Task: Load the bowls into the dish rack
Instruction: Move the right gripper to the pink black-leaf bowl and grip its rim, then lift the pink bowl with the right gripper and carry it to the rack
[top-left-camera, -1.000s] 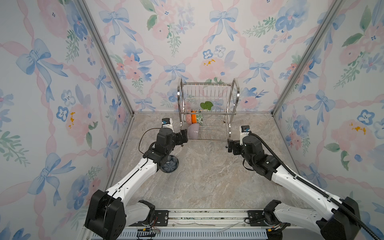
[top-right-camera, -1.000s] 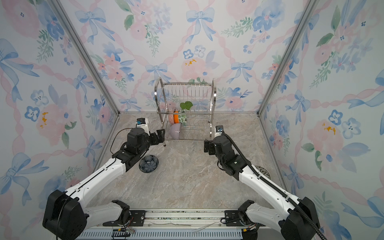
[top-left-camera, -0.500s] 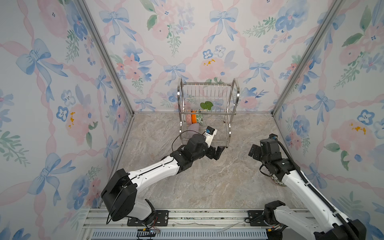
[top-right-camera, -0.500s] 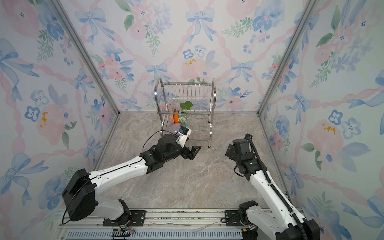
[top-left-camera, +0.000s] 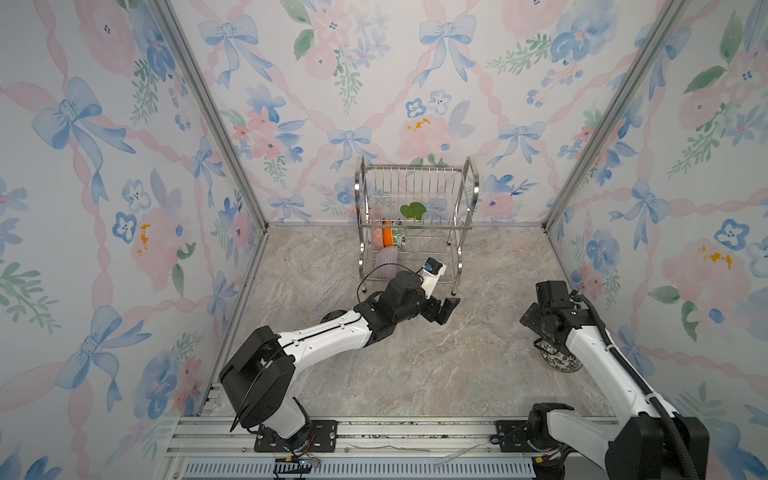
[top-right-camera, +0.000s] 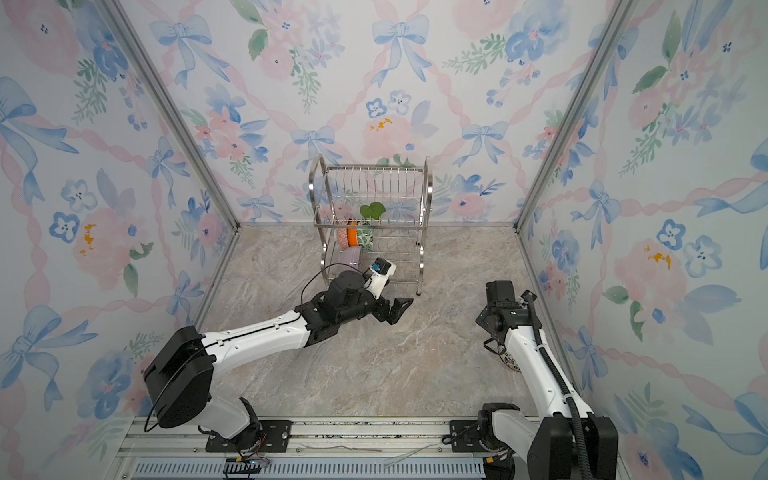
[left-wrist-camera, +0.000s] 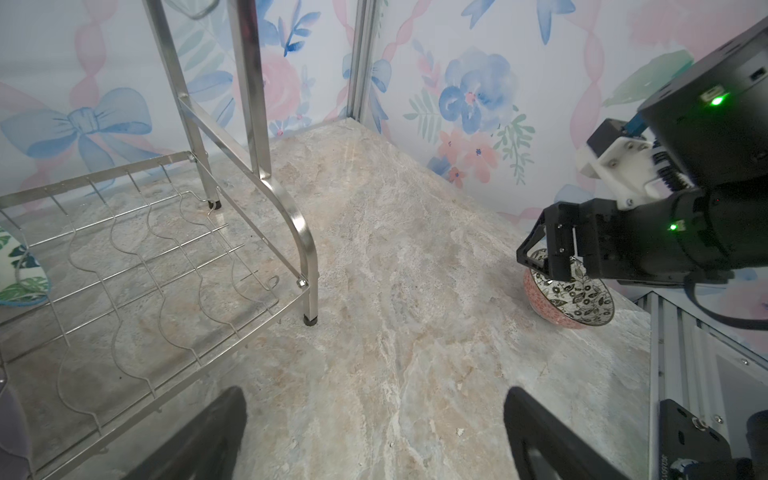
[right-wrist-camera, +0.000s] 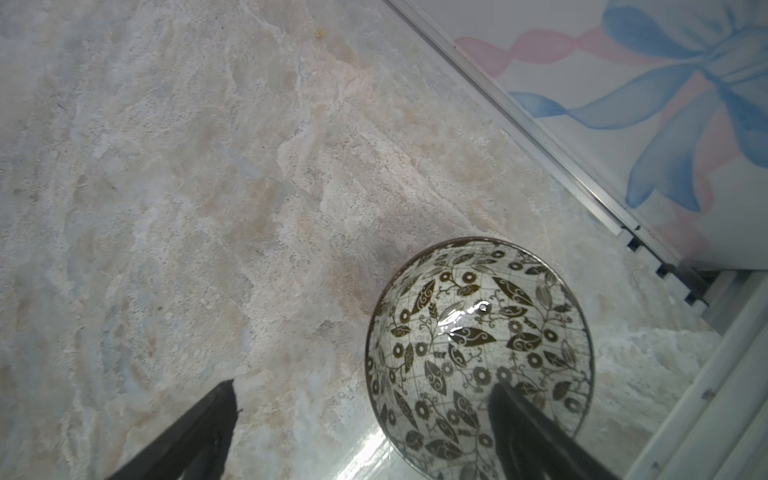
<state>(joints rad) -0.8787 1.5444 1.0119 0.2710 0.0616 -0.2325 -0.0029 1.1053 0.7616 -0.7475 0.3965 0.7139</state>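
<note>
Shiny two-tier wire dish rack (top-left-camera: 413, 168) at 12 o'clock holds four ceramic bowls: pink-patterned (top-left-camera: 377, 237), orange (top-left-camera: 387, 237), green leaf-print (top-left-camera: 400, 240), lilac (top-left-camera: 387, 261). A black-and-white floral bowl (right-wrist-camera: 478, 353) sits on the tabletop (top-left-camera: 415, 365) at 4 o'clock, under the open, empty right end effector (right-wrist-camera: 361, 384). Left end effector (left-wrist-camera: 374, 390) gapes empty. Possibly another dark bowl (top-left-camera: 330, 317) hides behind the left arm (top-left-camera: 324, 336).

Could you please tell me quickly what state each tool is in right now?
Left tool: open, holding nothing.
Right tool: open over the black-and-white floral bowl, not gripping it.
</note>
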